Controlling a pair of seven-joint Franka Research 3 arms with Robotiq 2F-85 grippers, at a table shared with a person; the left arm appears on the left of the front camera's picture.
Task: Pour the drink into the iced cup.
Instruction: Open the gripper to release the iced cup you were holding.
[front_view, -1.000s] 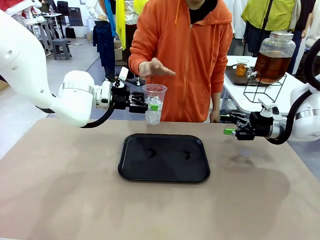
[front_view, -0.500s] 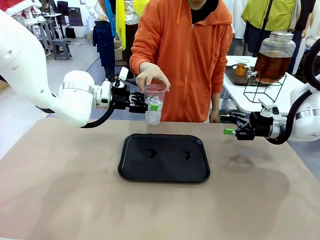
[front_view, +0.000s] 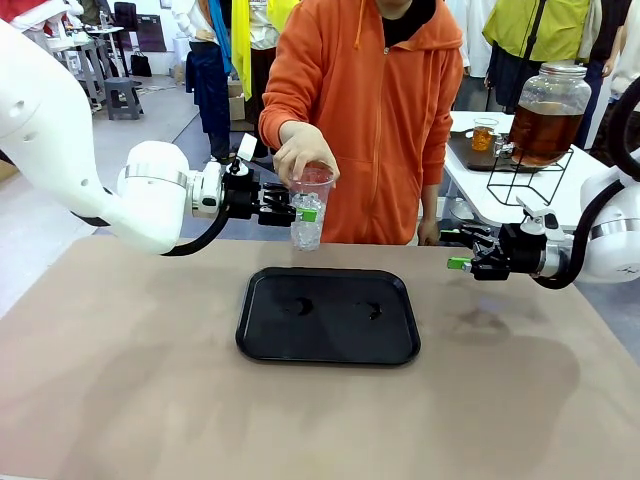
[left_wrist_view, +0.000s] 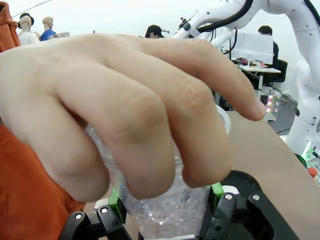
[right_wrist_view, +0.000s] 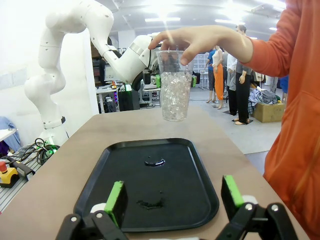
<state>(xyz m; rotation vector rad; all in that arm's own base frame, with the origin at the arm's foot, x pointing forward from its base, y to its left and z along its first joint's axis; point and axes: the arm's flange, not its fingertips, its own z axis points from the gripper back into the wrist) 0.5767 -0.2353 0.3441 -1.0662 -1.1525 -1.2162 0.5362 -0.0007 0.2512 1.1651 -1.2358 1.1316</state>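
Left claw (front_view: 296, 212) pinching the iced cup (front_view: 308, 208) around the middle of its clear wall, green pads on either side, holding it in the air above the far edge of the counter (front_view: 120, 380). Seen from the left wrist, cup mostly masked by a person's hand (left_wrist_view: 125, 110); cup (left_wrist_view: 165, 212) visible as a patch of crushed ice between the pads, rim and upper wall hidden behind the fingers. From the front, same hand (front_view: 303, 152) draped over the cup's rim, orange sleeve (front_view: 290, 80) above it; mouth of the cup covered. From the right wrist, cup (right_wrist_view: 175, 85) clear against the background, ice filling most of it, hand (right_wrist_view: 200, 42) resting on top.

Right claw (front_view: 458, 252) spread wide and empty, hovering over the counter's right side, well apart from the cup. From its own wrist, green pads (right_wrist_view: 116, 197) framing a black tray (right_wrist_view: 150, 182) with small wet smears on it.

Drink (front_view: 540, 130) well apart on a side table at the far right: amber liquid in a glass jar on a wire stand.
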